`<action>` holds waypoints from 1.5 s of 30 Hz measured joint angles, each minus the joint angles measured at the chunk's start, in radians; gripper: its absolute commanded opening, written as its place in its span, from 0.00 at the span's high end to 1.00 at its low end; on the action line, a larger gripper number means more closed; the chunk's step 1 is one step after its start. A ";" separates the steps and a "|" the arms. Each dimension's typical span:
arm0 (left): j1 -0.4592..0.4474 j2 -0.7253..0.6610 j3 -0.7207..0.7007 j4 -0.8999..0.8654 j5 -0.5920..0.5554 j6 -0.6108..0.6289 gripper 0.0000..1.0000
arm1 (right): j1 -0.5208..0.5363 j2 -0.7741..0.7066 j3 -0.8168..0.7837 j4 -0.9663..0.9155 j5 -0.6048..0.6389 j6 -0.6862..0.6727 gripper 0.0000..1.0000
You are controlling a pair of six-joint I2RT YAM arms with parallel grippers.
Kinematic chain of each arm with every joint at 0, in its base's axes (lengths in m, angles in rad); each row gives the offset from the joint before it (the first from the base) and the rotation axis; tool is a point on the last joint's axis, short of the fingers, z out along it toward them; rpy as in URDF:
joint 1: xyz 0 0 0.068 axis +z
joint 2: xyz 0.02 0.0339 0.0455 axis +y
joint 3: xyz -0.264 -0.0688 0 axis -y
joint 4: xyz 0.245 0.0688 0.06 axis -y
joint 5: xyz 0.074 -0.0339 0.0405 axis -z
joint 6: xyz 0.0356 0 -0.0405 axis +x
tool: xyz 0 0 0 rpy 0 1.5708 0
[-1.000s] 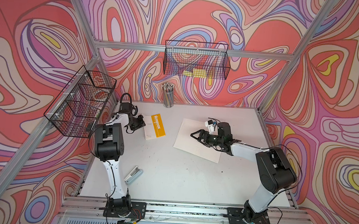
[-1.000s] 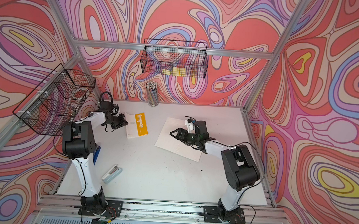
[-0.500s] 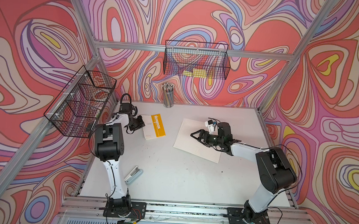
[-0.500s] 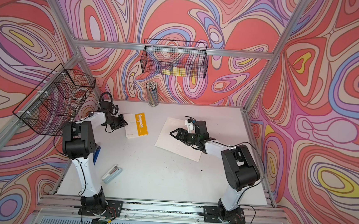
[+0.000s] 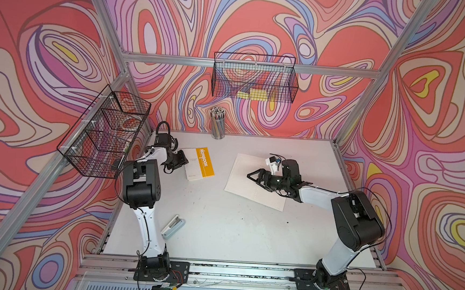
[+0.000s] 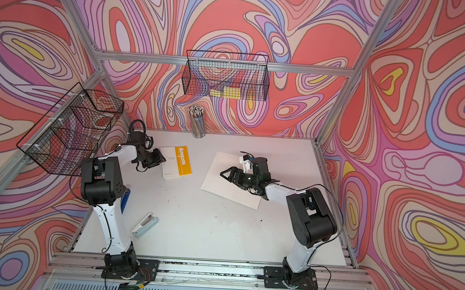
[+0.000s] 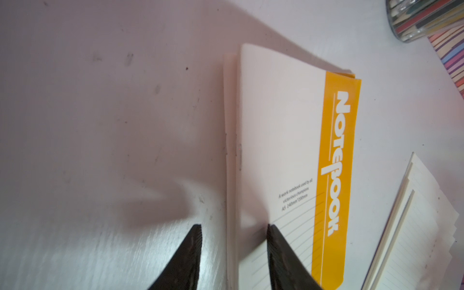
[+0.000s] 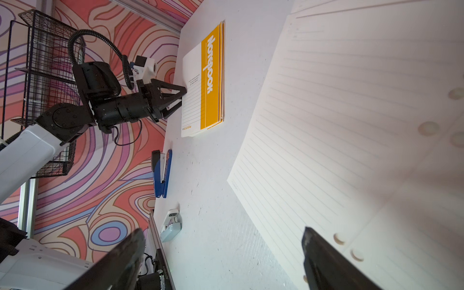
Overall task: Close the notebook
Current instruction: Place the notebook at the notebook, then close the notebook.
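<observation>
Notebook [image 5: 199, 164] lies flat near the far left corner of the worktop [image 5: 220, 220], yellow-banded cover uppermost and pages hidden: to all appearances closed. Left gripper [image 7: 234, 227], jaws parted and clasping nothing, straddles its free long edge. Right gripper [image 8: 223, 231], jaws wide and empty, hovers over loose lined sheets [image 5: 239, 185] nearer the right edge. Left to do, in my judgement: taking hold of the notebook with the left gripper.

left claw [image 7: 233, 226]: jaws parted, held low | right claw [image 8: 222, 232]: jaws wide, raised
</observation>
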 measured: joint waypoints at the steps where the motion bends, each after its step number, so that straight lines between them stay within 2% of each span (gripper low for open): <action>1: 0.000 0.000 0.000 0.000 -0.002 0.001 0.53 | 0.000 -0.001 0.000 0.000 0.000 0.000 0.02; 8: 0.000 -0.058 -0.015 -0.016 -0.018 -0.003 0.52 | 0.000 -0.013 0.000 -0.002 0.000 -0.001 0.02; 16: -0.026 -0.354 -0.167 0.042 0.031 -0.068 0.52 | 0.000 -0.017 0.008 -0.042 0.004 -0.017 0.02; 25: -0.189 -0.583 -0.385 0.161 0.134 -0.199 0.51 | -0.013 -0.036 0.043 -0.128 0.024 -0.071 0.02; 32: -0.299 -0.730 -0.579 0.286 0.143 -0.349 0.51 | -0.099 -0.076 0.043 -0.184 0.027 -0.110 0.02; 38: -0.435 -0.780 -0.708 0.378 0.095 -0.446 0.50 | -0.203 -0.112 0.000 -0.190 0.024 -0.135 0.02; 45: -0.521 -0.845 -0.891 0.527 -0.001 -0.561 0.50 | -0.281 -0.120 -0.064 -0.196 0.024 -0.155 0.02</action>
